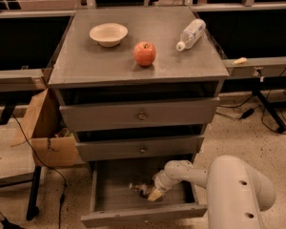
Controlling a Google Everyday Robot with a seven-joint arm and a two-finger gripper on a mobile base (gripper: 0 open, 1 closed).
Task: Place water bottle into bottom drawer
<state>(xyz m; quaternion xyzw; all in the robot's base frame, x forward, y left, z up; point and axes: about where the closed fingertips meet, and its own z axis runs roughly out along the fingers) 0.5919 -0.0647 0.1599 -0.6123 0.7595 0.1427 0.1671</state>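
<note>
The bottom drawer of the grey cabinet is pulled open. My gripper reaches down into it from the right, low over the drawer floor near its middle. The water bottle, small, clear and crinkled, lies in the drawer at the gripper's tip, touching it or held by it. My pale arm comes in from the lower right and covers the drawer's right part.
On the cabinet top stand a cream bowl, a red apple and a smoother labelled bottle lying on its side. The two upper drawers are closed. An open cardboard box sits left of the cabinet. Cables run on the floor at right.
</note>
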